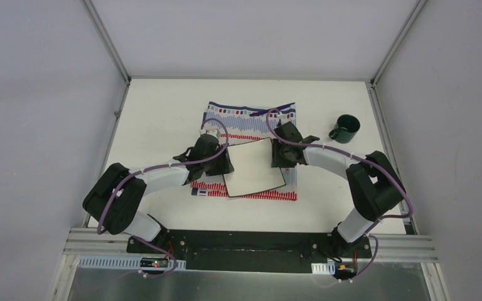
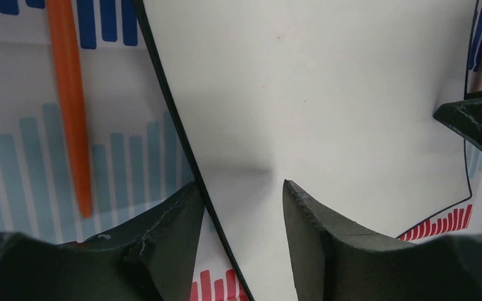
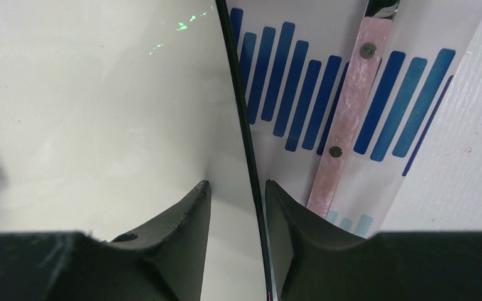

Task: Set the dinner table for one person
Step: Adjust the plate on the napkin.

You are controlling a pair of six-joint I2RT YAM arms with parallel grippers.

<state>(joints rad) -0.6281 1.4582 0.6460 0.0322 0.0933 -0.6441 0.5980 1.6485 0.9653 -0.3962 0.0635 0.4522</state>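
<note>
Jaws of the left gripper (image 2: 238,188) stand apart astride the left rim of the white square plate (image 1: 254,166); the right gripper (image 3: 237,183) straddles its right rim closely, grip not discernible. On the striped cloth (image 1: 245,116), an orange stick (image 2: 69,106) and a pink riveted handle (image 3: 345,125) flank the plate. Beneath lies the matte-white dinner table (image 1: 163,106); at far right, well apart, stands a dark green mug (image 1: 346,127).
</note>
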